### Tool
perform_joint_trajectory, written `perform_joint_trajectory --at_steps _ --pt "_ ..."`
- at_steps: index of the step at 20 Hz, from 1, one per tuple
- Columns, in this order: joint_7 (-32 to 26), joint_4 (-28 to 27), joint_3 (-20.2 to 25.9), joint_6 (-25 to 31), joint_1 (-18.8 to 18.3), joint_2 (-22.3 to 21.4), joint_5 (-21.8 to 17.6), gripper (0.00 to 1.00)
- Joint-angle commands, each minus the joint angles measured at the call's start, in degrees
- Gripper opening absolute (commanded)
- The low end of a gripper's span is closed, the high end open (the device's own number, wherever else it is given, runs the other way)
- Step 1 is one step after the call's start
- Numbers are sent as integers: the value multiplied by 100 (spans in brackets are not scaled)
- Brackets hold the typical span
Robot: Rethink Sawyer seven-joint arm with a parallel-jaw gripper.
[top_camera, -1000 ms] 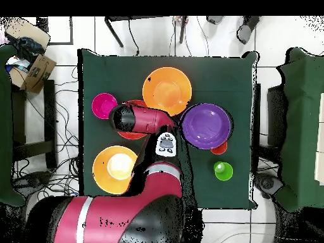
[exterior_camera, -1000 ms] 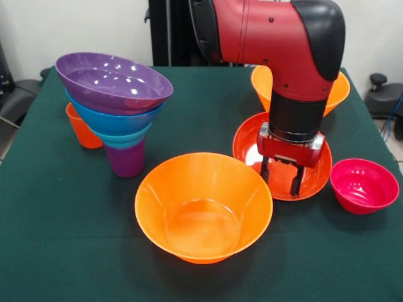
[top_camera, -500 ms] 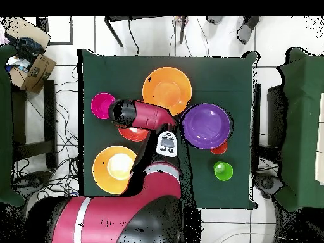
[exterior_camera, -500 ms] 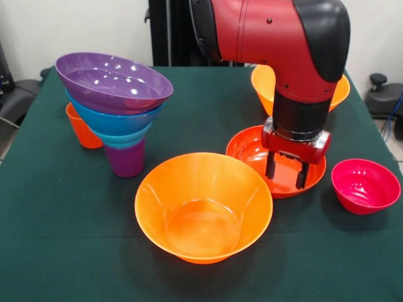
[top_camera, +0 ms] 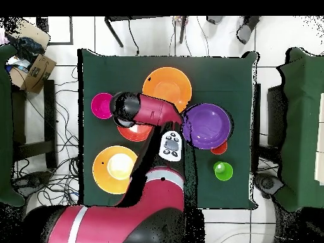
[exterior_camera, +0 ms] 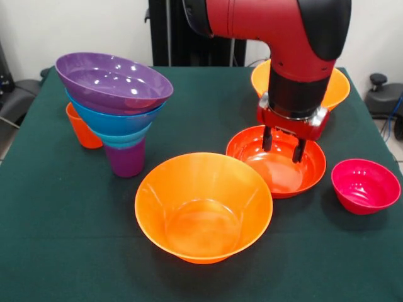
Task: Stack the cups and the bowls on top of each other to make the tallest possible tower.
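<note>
Tool (exterior_camera: 283, 144) released, empty, hovering over shallow red-orange bowl (exterior_camera: 277, 173)'s 12 o'clock side. Straddle that rim squarely before you clench.

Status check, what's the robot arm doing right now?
Gripper open, empty, over the red-orange bowl. Tower stands, purple bowl on top. Nothing blocking.

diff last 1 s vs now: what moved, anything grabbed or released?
The claw rose and shifted toward the table's far side over the red-orange bowl, open and empty; nothing grabbed or released. The bowl itself seems to have shifted a little. The tower, near orange bowl and magenta bowl stayed put.
</note>
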Motion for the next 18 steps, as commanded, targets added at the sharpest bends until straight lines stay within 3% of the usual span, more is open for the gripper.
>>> perform_joint_trajectory --at_steps 1,8,18 --pt "1085 -515 103 727 6 -83 132 100" --pt "1457 -1130 122 519 8 258 507 100" --pt "2200 -2200 -402 825 243 991 724 100"
